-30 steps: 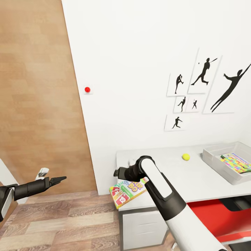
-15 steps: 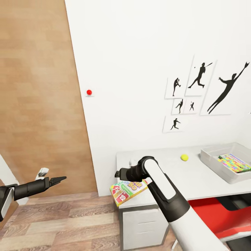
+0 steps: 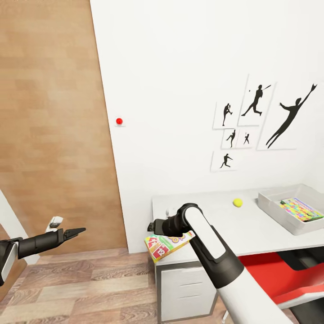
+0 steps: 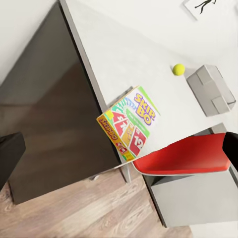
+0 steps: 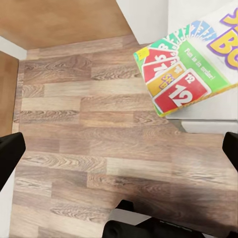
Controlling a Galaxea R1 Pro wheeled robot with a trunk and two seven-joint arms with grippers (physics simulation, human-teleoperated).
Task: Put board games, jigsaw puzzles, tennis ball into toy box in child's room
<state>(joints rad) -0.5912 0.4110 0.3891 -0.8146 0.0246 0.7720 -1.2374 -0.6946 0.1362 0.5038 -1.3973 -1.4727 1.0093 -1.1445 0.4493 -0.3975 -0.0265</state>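
Green, red and white, the flat card game box [image 3: 168, 243] says SKIP-BO in the left wrist view, and a red card on it shows 12 in the right wrist view. It lies on the long pale table [image 3: 252, 229], poking out over the near corner. The right gripper [image 3: 151, 226] hangs just above it; its fingers are apart. The left gripper [image 3: 76, 231] is open over the wooden floor [image 3: 90, 288]. A small yellow-green tennis ball [image 3: 237, 202] sits near the shallow grey toy box [image 3: 274, 209], which holds a bright jigsaw puzzle [image 3: 300, 209]. The left wrist view shows a red chair seat [image 4: 186, 158].
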